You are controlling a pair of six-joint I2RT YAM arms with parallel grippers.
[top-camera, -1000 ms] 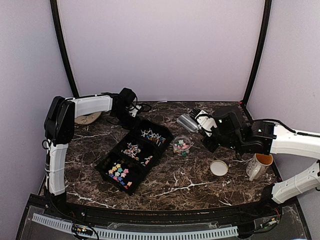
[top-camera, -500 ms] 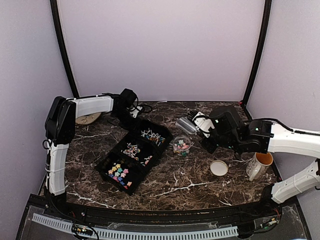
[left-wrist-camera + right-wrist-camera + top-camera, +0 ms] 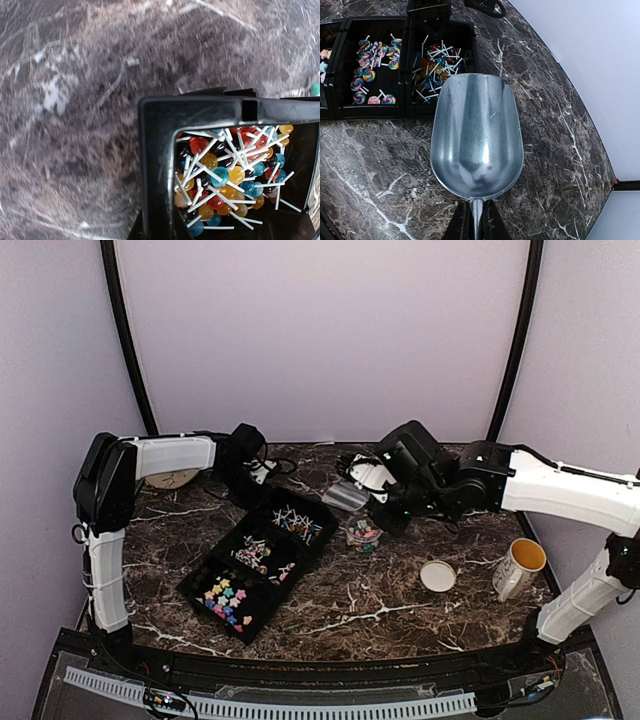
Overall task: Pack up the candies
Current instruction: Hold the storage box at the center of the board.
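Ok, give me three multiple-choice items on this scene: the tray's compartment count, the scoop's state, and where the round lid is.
1. How many compartments has the black tray?
A. two
B. three
C. five

2. What state is the metal scoop in?
A. empty
B. heaped with sweets
C. lying flat on the marble

3. Where is the round tan lid?
A. in the tray
B. in the scoop
C. on the table beside the mug

Key:
1 B: the top view shows three sections in a row.
2 A: the right wrist view shows its bowl bare.
3 C: it lies on bare marble next to the mug.
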